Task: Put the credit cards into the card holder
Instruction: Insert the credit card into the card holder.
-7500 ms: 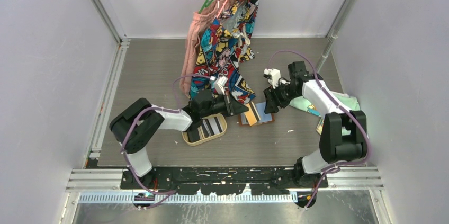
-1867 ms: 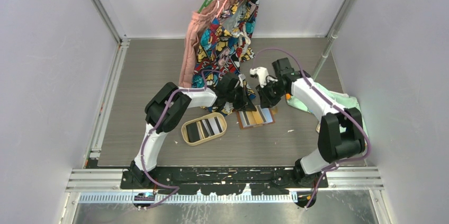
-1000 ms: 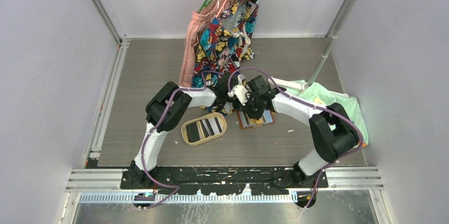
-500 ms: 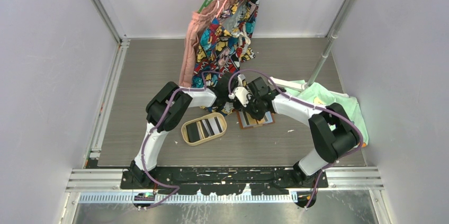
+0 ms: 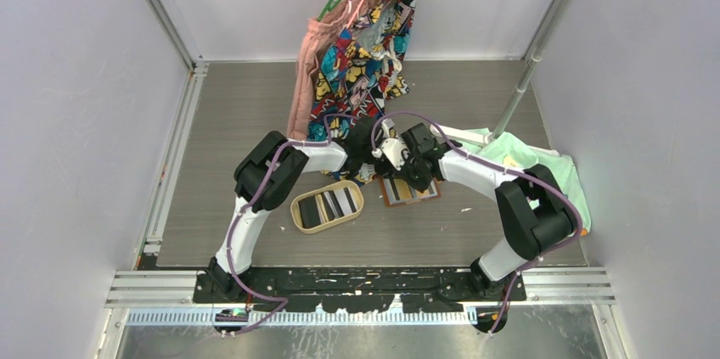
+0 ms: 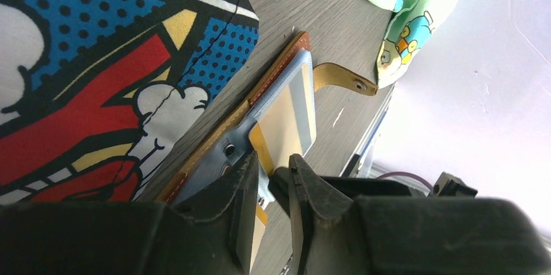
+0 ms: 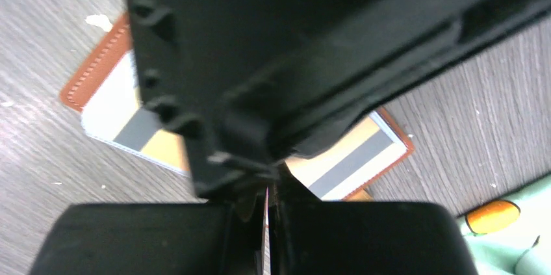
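Nearest on the desk (image 5: 238, 121) lies an oval wooden tray (image 5: 294, 209), and inside it are a black card (image 5: 311, 210) and a striped card (image 5: 340, 203). Just beside it, to the right, the card holder (image 5: 413, 191) lies open and flat. Both arms meet above it. The left fingers (image 6: 243, 203) are slightly apart above a yellow card (image 6: 289, 116), which lies on the open holder. The right fingers (image 7: 195, 236) are pressed almost together, with a thin pale edge between them; what it is I cannot tell. A green cloth (image 5: 526, 159) lies at the right. Farther back hangs a comic-print garment (image 5: 361, 53).
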